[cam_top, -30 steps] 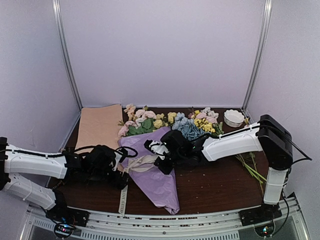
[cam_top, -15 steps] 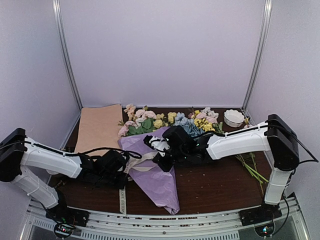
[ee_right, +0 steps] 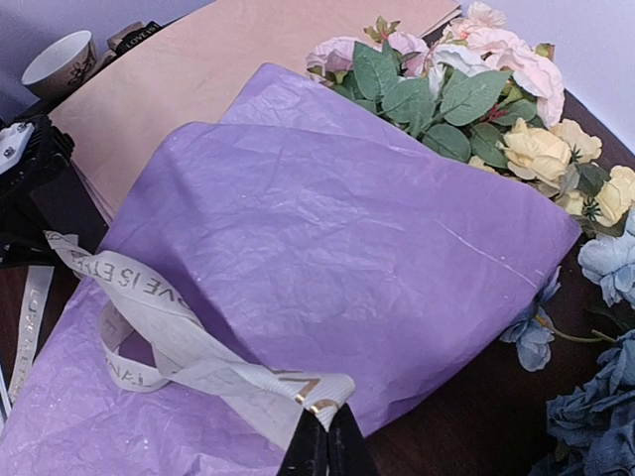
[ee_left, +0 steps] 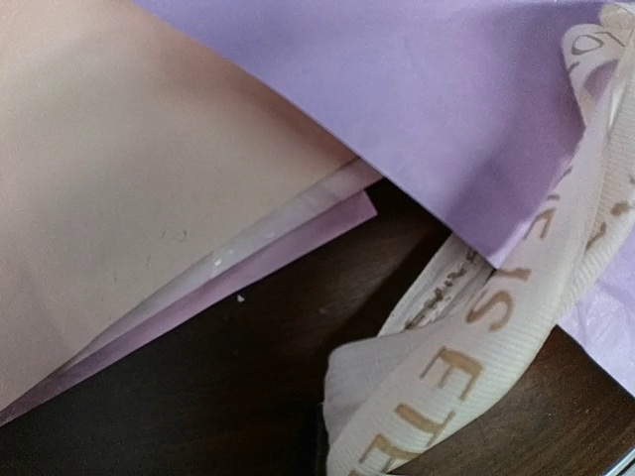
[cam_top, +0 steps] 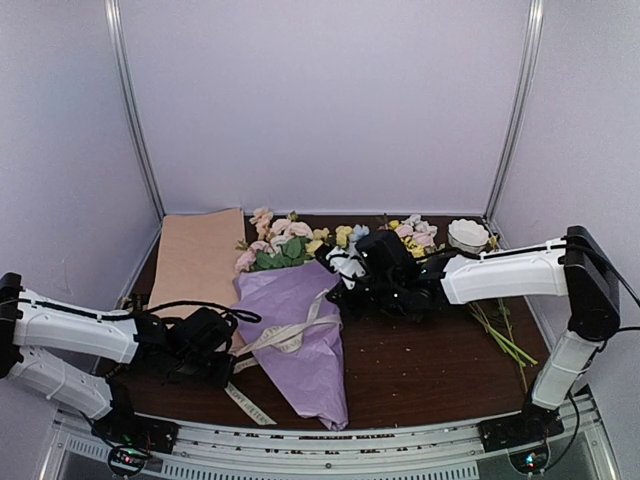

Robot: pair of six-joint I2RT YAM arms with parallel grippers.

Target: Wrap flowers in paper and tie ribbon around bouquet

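The bouquet [cam_top: 300, 335] is a lilac paper [ee_right: 327, 248] cone lying on the dark table, narrow end toward me. Pink and yellow flowers [cam_top: 280, 245] with green leaves stick out of its far, wide end. The cream lettered ribbon [cam_top: 285, 335] crosses the cone, and one tail trails toward the front edge. At the cone's left edge my left gripper [cam_top: 225, 362] is shut on the ribbon [ee_left: 476, 337]; its fingers are out of the left wrist view. My right gripper [ee_right: 328, 428] is shut on the ribbon's other end and sits at the cone's upper right [cam_top: 337, 296].
Tan paper sheets [cam_top: 198, 255] lie at the back left, touching the cone's left side. Blue hydrangea blooms [ee_right: 605, 268] lie under and behind my right arm. A white bowl [cam_top: 467, 235] stands at the back right, and loose green stems [cam_top: 500, 335] lie on the right.
My left gripper went from open to shut on the ribbon and drew back left. My right gripper carried its ribbon end right and farther back, stretching the ribbon across the cone.
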